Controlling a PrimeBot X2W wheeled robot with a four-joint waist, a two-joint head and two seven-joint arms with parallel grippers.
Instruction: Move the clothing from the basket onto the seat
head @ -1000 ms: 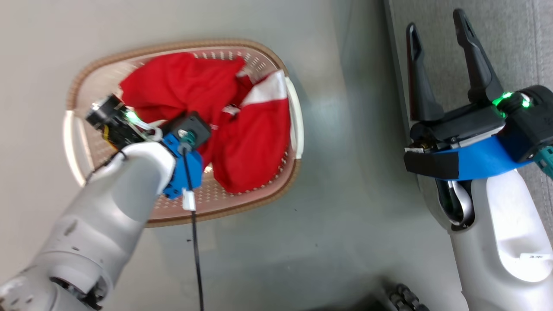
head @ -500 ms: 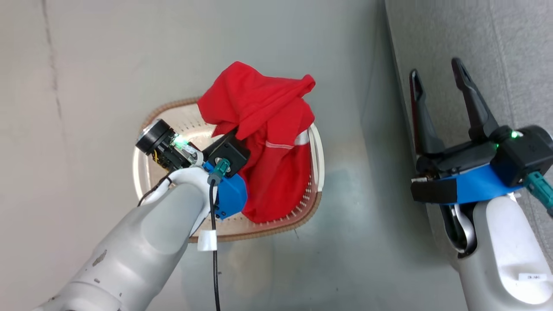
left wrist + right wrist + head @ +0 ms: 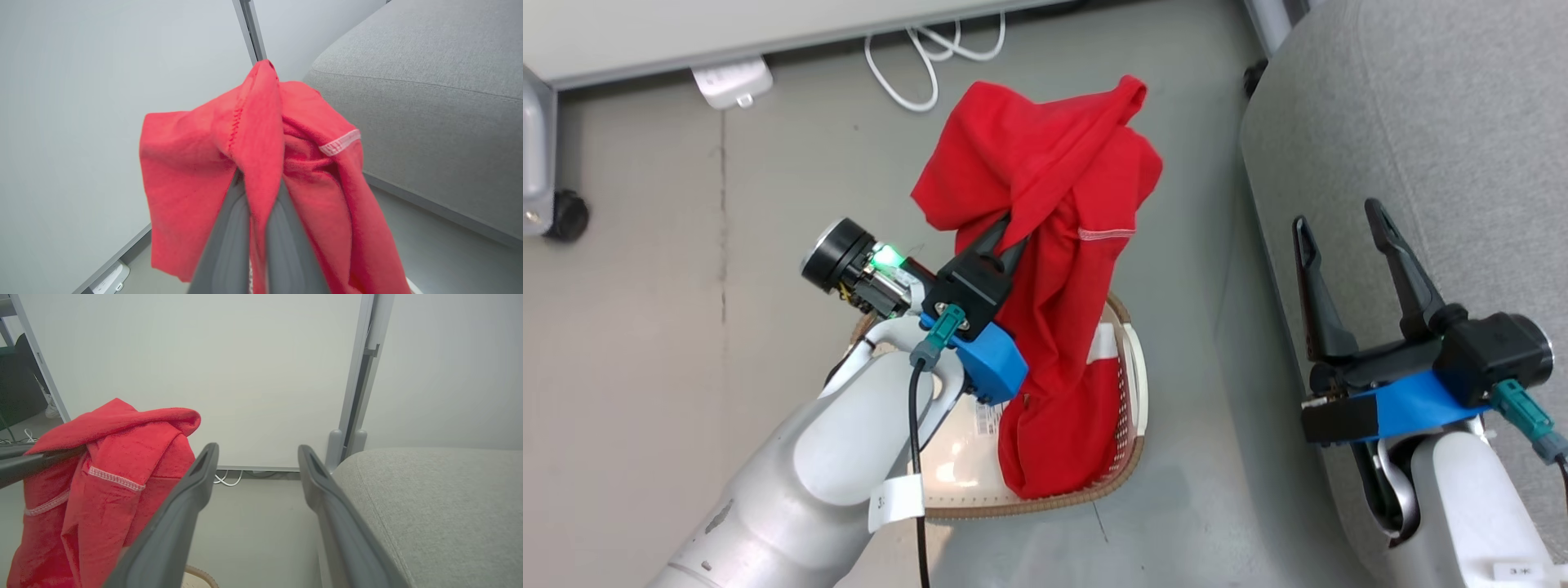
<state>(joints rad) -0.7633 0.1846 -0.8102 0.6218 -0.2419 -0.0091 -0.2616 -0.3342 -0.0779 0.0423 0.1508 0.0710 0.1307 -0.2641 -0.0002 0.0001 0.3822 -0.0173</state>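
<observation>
My left gripper [image 3: 1006, 234] is shut on a fold of the red clothing [image 3: 1054, 196] and holds it up above the basket [image 3: 1131, 384]. The fabric hangs down from the fingers, and its lower end still reaches inside the basket's right half. In the left wrist view the fingers [image 3: 229, 232] pinch the clothing [image 3: 184, 163], which drapes over both sides. My right gripper [image 3: 1335, 214] stands open and empty at the edge of the grey seat [image 3: 1421, 106]. Its own view shows the open gripper [image 3: 257, 451], the clothing [image 3: 122, 465] to the left, and the seat [image 3: 429, 506] to the right.
White cables [image 3: 931, 57] and a white plug box [image 3: 731, 82] lie on the floor by the wall behind the basket. A caster wheel [image 3: 564, 214] sits at far left. A metal partition post [image 3: 355, 396] stands behind the seat's corner.
The left gripper has lifted the clothing up out of the basket. The head camera has shifted, so the wall and cables are in view. The right gripper stayed open.
</observation>
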